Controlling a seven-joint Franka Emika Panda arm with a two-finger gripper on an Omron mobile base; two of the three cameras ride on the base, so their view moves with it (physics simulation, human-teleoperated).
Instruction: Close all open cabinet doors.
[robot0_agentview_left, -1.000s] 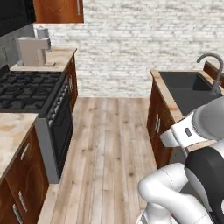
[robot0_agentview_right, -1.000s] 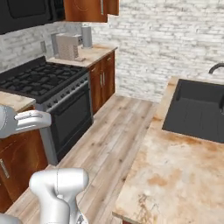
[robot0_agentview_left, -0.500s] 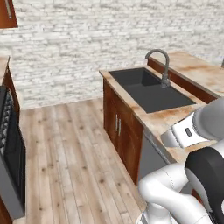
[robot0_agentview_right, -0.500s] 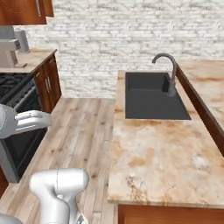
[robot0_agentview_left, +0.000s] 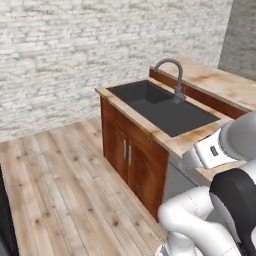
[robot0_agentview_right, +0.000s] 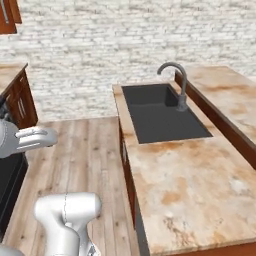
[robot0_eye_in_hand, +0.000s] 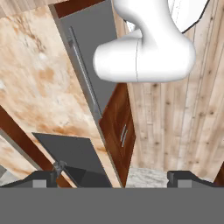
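Home kitchen, rendered. Whitewashed brick wall (robot0_agentview_left: 75, 55) across top of both base views. Plank wood floor (robot0_agentview_left: 60, 200) at lower left of left base view. Island counter (robot0_agentview_right: 190, 185), mottled tan stone, right half of right base view, with dark sink (robot0_agentview_right: 160, 112) and curved faucet (robot0_agentview_right: 177, 85) at centre. Reddish-brown base cabinets (robot0_agentview_left: 130, 160) under it. Wall cabinet corner (robot0_agentview_right: 7, 17) at upper left of right base view.
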